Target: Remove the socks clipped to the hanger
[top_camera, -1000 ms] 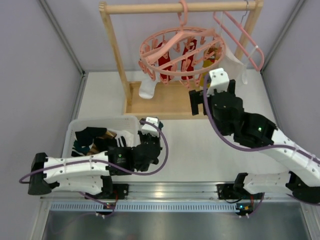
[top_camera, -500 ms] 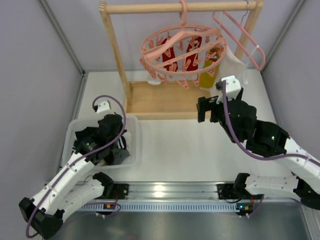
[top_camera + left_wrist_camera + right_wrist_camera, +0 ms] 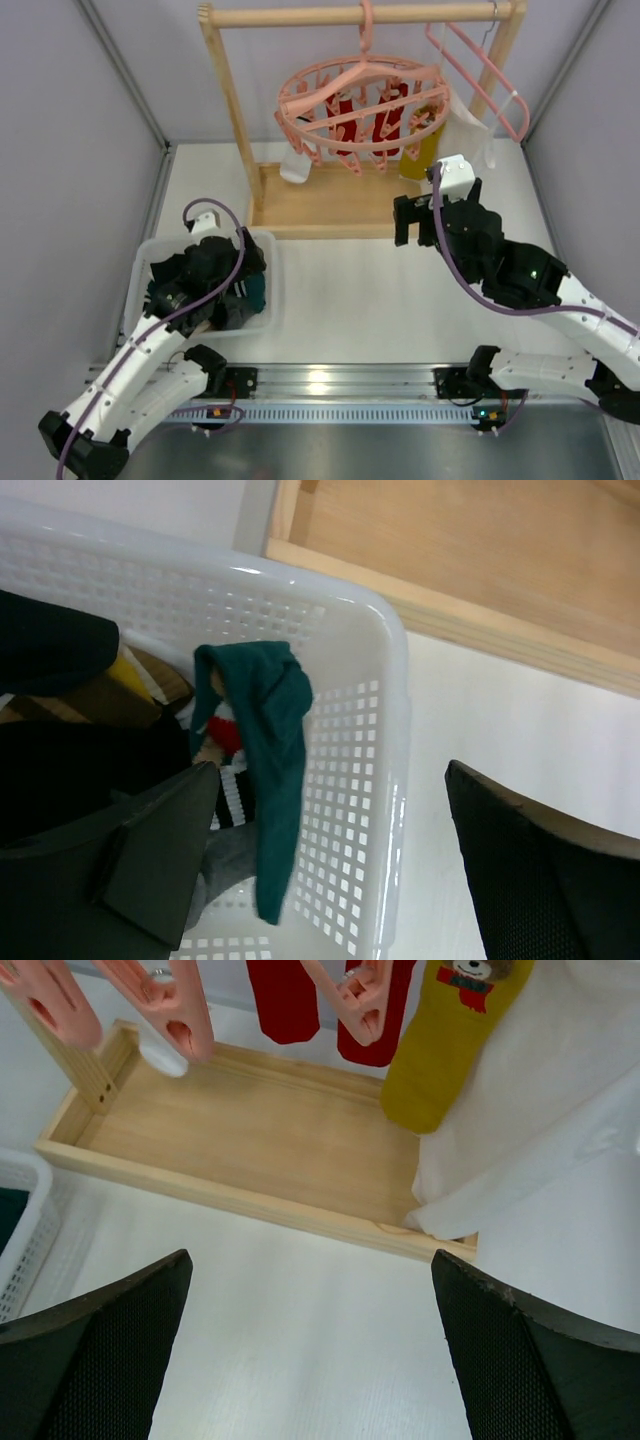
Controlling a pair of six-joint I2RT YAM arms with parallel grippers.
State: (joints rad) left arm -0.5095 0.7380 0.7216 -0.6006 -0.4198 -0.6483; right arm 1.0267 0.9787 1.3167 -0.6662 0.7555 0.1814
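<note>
Ok, hanger hangs above and ahead of the right gripper, whose fingers are spread wide and hold nothing. Basket sits under the left gripper, also spread, with the teal sock loose below it. Likely next: mustard sock, up-right of the right fingers. Pinch it low and pull straight down off the clip.

No lettering, numbers or brand marks can be read in any view. The mustard yellow sock bears only a small bear picture (brown face, red scarf).
</note>
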